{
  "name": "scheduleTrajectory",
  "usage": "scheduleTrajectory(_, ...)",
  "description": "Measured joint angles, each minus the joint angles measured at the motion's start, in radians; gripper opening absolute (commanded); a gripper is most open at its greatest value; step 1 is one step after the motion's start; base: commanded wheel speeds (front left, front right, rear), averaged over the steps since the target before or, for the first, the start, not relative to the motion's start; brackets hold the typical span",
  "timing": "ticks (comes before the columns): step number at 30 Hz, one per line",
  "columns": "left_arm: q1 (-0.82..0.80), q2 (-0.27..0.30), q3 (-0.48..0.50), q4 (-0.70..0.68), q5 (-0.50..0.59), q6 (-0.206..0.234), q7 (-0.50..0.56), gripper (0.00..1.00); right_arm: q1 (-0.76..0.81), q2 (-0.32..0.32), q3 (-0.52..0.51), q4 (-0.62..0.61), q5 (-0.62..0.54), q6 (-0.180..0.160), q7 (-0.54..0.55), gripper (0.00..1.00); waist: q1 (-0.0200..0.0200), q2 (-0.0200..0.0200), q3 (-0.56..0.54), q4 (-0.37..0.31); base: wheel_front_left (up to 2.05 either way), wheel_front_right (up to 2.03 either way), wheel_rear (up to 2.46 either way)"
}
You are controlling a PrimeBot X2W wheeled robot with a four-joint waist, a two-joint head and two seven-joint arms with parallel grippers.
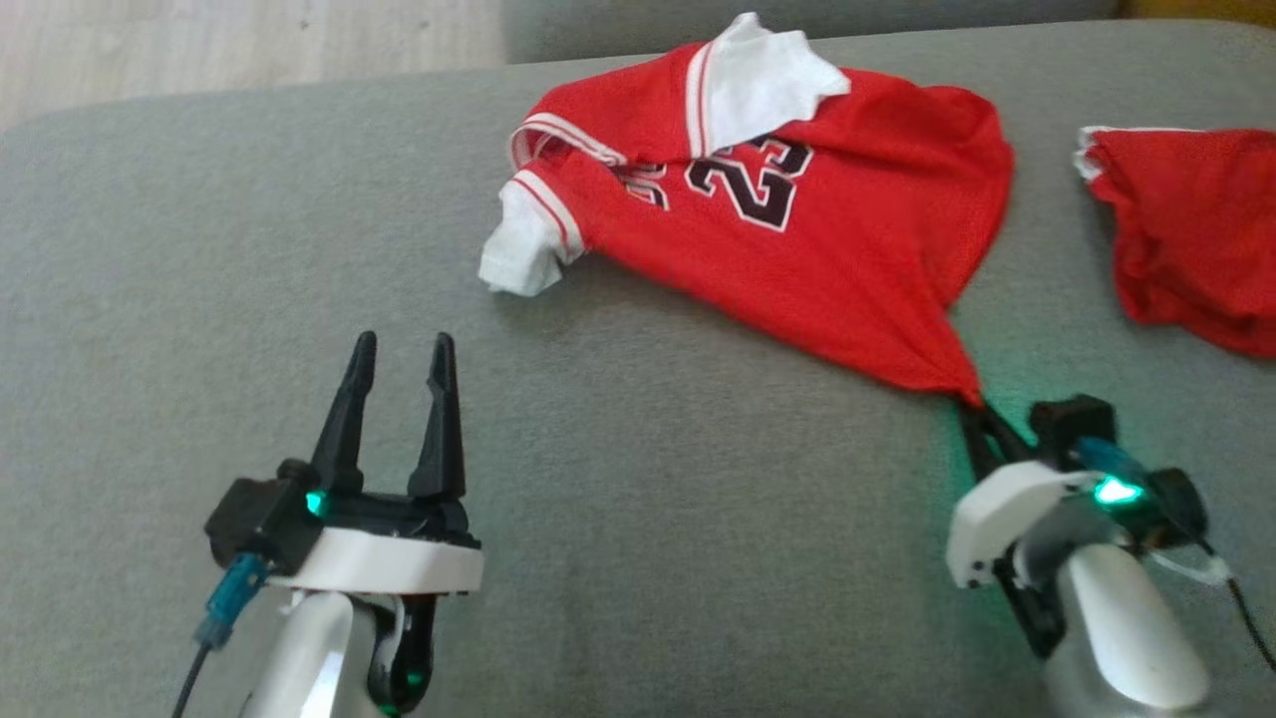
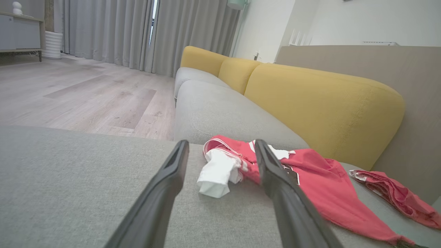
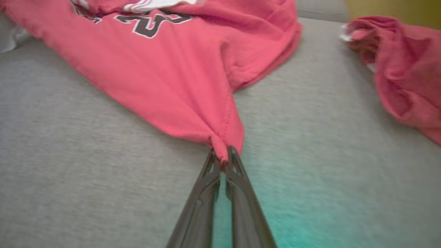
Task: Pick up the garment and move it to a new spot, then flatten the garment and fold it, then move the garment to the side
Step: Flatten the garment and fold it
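Pinch on red jersey (image 1: 797, 259), near right of grey seat (image 1: 648, 519)

My right gripper (image 1: 974, 407) has its two fingers pressed tight together on a lower corner of the red jersey. In the right wrist view I can see the hem bunched between the tips. From that pinch, over the near right part of the seat, the cloth fans out in a taut cone. My left gripper (image 1: 404, 349) stands spread wide with nothing between its fingers, over the near left part of the seat. The jersey lies across the middle of the seat and reaches toward its far edge, number side up, with a white flap folded over at the far end. A second red garment (image 1: 1186, 229) lies crumpled on the right part of the seat, apart from the jersey. Behind the seat's far edge rises a yellow backrest (image 2: 320, 100).
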Motion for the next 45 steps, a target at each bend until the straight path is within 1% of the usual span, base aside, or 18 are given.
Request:
scheduleTrajectory(6,0.001,0.0,0.009,-0.004,0.0,0.0,0.0,1.0,0.082,0.005,-0.132,-0.109,-0.037,0.0,0.012,0.0,0.0,0.0,-0.013,-0.047,0.0,0.0,0.0)
scheduleTrajectory(7,0.001,0.0,0.009,-0.004,0.0,0.0,0.0,1.0,0.096,0.005,-0.153,-0.125,-0.045,0.0,0.015,0.0,0.0,0.0,-0.015,-0.052,0.0,0.0,0.0)
scheduleTrajectory(8,0.001,0.0,0.009,-0.004,0.0,0.0,0.0,1.0,0.096,0.005,-0.153,-0.125,-0.045,0.0,0.015,0.0,0.0,0.0,-0.015,-0.052,0.0,0.0,0.0)
scheduleTrajectory(12,0.001,0.0,0.008,-0.004,0.0,0.0,0.0,1.0,0.134,0.006,-0.226,-0.167,-0.072,0.0,0.039,0.0,0.0,0.0,-0.019,-0.057,0.0,0.0,0.0)
scheduleTrajectory(13,0.001,0.0,0.007,-0.004,0.0,0.0,0.0,1.0,0.137,0.007,-0.247,-0.186,-0.082,0.0,0.04,0.05,0.0,0.0,-0.02,-0.056,0.0,0.0,0.0)
scheduleTrajectory(14,0.001,0.0,0.006,-0.004,0.0,0.0,0.0,1.0,0.137,0.007,-0.246,-0.196,-0.082,0.0,0.037,0.89,0.0,0.0,-0.02,-0.055,0.0,0.0,0.0)
scheduleTrajectory(15,0.001,0.0,0.006,-0.004,0.0,0.0,0.0,1.0,0.137,0.007,-0.241,-0.204,-0.074,0.0,0.029,1.0,0.0,0.0,-0.021,-0.053,0.0,0.0,0.0)
scheduleTrajectory(18,0.002,0.0,0.006,-0.004,0.0,-0.001,0.0,1.0,0.137,0.007,-0.197,-0.238,-0.026,0.0,-0.014,1.0,0.0,0.0,-0.024,-0.047,0.0,0.0,0.0)
scheduleTrajectory(22,0.003,0.0,0.005,-0.004,0.005,-0.001,0.0,1.0,0.131,0.007,-0.112,-0.309,0.053,0.0,-0.091,1.0,0.0,0.0,-0.024,-0.031,0.0,0.0,0.0)
scheduleTrajectory(24,0.003,0.0,0.002,-0.004,0.007,-0.001,0.0,1.0,0.128,0.007,-0.053,-0.348,0.094,0.0,-0.122,1.0,0.0,0.0,-0.023,-0.02,0.0,0.0,0.0)
scheduleTrajectory(27,0.003,0.0,-0.002,-0.004,0.007,-0.001,0.0,1.0,0.127,0.007,0.049,-0.376,0.146,0.0,-0.138,1.0,0.0,0.0,-0.022,-0.002,0.0,0.0,0.0)
scheduleTrajectory(30,0.003,0.0,-0.016,-0.003,0.007,-0.001,0.0,1.0,0.127,0.006,0.125,-0.372,0.147,0.0,-0.136,1.0,0.0,0.0,-0.02,0.019,0.0,0.0,0.0)
scheduleTrajectory(33,0.003,0.0,-0.026,-0.003,0.001,-0.001,0.0,1.0,0.124,0.006,0.173,-0.344,0.163,0.0,-0.13,1.0,0.0,0.0,-0.016,0.042,0.0,0.0,0.0)
scheduleTrajectory(36,0.003,0.0,-0.03,-0.002,-0.002,0.0,0.0,1.0,0.104,0.005,0.174,-0.306,0.162,0.0,-0.121,1.0,0.0,0.0,-0.009,0.07,0.0,0.0,0.0)
scheduleTrajectory(40,0.002,0.0,-0.04,-0.002,-0.004,0.0,0.0,1.0,0.029,0.004,0.188,-0.267,0.153,0.0,-0.103,1.0,0.0,0.0,0.006,0.108,0.0,0.0,0.0)
scheduleTrajectory(42,0.001,0.0,-0.051,-0.002,-0.012,0.0,0.0,1.0,-0.012,0.002,0.224,-0.249,0.154,0.0,-0.094,1.0,0.0,0.0,0.016,0.127,0.0,0.0,0.0)
scheduleTrajectory(45,-0.001,0.0,-0.062,0.0,-0.021,0.0,0.0,1.0,-0.061,-0.001,0.311,-0.219,0.165,0.0,-0.073,1.0,0.0001,0.0,0.031,0.156,0.0,0.0,0.0)
